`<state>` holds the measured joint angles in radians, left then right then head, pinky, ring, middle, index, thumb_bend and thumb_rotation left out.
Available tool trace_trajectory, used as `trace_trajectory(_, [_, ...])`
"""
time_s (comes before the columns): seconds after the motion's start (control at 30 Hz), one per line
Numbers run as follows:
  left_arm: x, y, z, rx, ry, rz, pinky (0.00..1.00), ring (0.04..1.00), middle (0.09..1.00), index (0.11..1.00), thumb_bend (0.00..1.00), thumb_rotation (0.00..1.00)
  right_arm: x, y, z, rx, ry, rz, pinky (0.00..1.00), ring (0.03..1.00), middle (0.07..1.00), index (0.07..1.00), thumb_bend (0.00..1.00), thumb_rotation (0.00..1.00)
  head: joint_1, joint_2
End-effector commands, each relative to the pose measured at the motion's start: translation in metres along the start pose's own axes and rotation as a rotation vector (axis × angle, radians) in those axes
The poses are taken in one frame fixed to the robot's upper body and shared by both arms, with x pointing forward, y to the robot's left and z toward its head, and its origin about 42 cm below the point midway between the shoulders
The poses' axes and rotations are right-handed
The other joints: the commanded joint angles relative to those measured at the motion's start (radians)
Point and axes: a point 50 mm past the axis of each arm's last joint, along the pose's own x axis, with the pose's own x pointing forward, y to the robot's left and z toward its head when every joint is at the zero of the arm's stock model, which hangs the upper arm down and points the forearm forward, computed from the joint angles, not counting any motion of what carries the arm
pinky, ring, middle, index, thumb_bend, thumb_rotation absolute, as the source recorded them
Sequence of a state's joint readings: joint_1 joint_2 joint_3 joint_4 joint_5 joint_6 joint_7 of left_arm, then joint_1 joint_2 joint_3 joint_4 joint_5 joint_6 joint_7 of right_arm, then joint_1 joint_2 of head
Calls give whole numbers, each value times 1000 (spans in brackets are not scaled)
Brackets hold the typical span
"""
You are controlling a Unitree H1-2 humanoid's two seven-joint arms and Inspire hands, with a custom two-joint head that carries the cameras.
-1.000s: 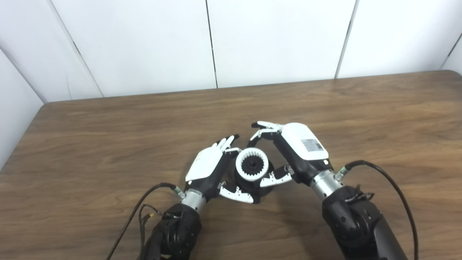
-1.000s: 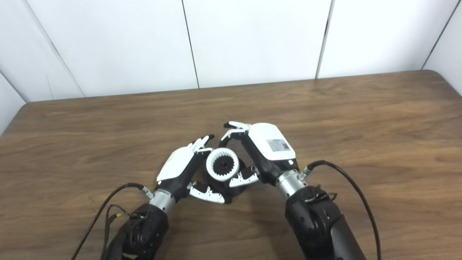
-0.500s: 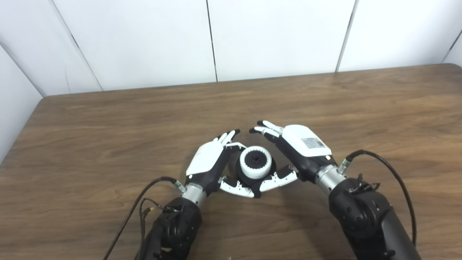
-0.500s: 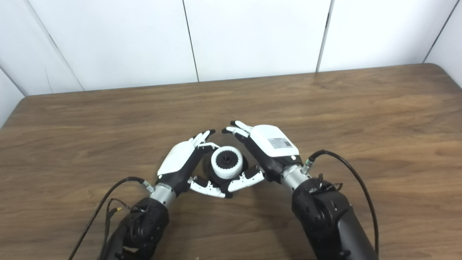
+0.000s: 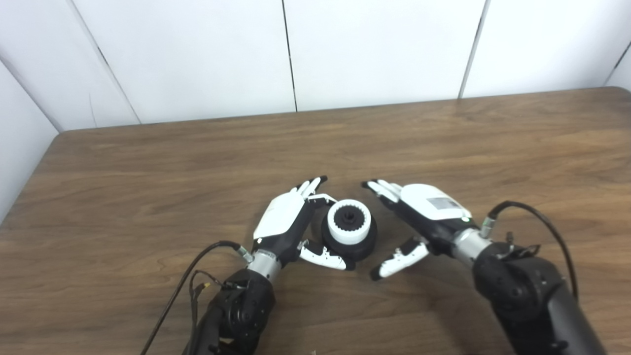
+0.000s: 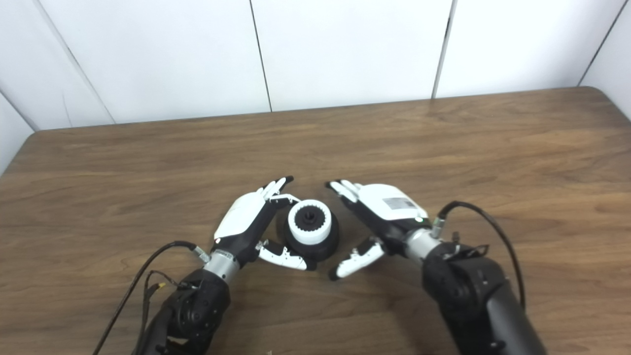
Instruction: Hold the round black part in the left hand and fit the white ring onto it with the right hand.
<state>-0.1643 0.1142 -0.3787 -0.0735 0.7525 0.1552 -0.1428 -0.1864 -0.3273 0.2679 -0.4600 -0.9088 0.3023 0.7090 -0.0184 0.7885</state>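
The round black part (image 5: 365,245) stands on the wooden table with the white toothed ring (image 5: 349,222) seated on top of it. My left hand (image 5: 285,223) cups the part from its left side. Its thumb lies against the front of the base and one bent finger touches the ring, while the other fingers point straight past it. My right hand (image 5: 428,211) is open and empty, a short gap to the right of the part and touching nothing.
The brown table (image 5: 148,167) runs back to white wall panels, with its left edge at the far left. Black cables (image 5: 527,209) loop from both wrists over the table near the front edge.
The ring, first held above the black part in my right hand, was set down on it. My right hand then let go and drew away to the right. The camera tilted slightly.
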Motion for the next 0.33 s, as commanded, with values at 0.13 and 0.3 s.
trace_trajectory(0.13, [8, 18, 11, 27, -53, 66, 1000, 1000, 1000, 618, 949, 310, -9, -17, -10, 15, 7, -70, 881, 997, 1000, 1000, 1000, 371, -4, 0])
trace_trajectory(0.3, [7, 20, 10, 27, -57, 73, 1000, 1000, 1000, 616, 951, 307, -11, -16, -11, 30, 23, -93, 888, 998, 1000, 1000, 1000, 350, -12, 0])
